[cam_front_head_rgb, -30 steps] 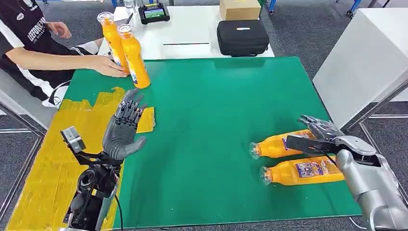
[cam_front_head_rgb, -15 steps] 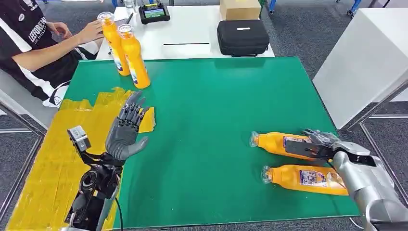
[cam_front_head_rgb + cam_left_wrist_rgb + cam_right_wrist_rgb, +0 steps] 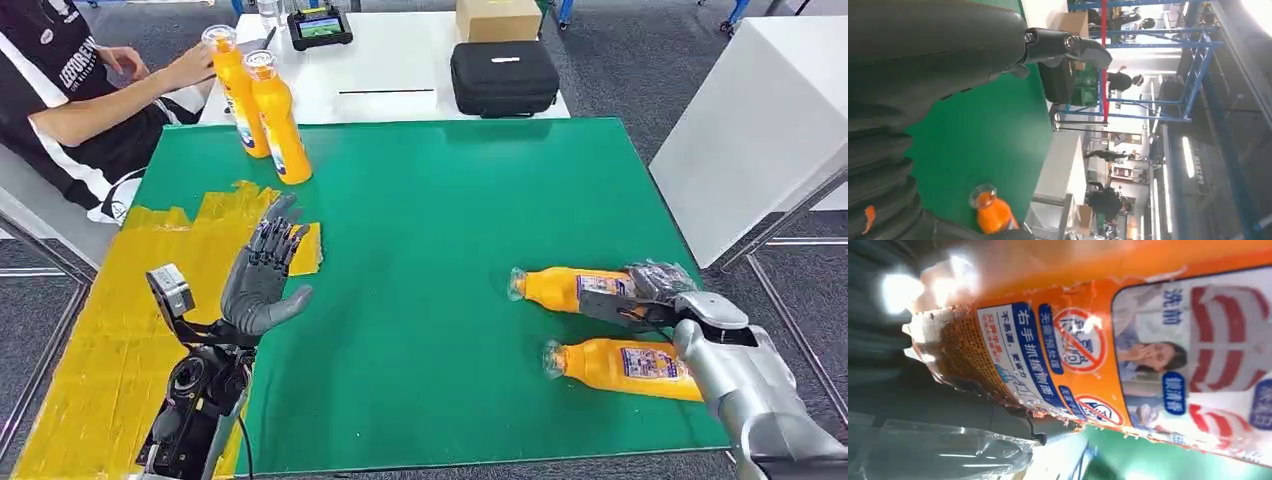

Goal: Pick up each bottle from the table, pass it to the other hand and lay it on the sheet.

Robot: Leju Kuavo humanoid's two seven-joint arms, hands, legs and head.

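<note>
Gripped bottle point(image 3: 570, 290) flat, cap leftward

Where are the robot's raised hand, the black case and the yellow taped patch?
left hand point(image 3: 262, 285), head view, on its palm.
black case point(image 3: 503, 76), head view, middle of its lid.
yellow taped patch point(image 3: 110, 340), head view, on a bare stretch.

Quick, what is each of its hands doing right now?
Left hand: open, raised over the green mat, holding nothing.
Right hand: wrapped around the farther lying orange bottle.
</note>
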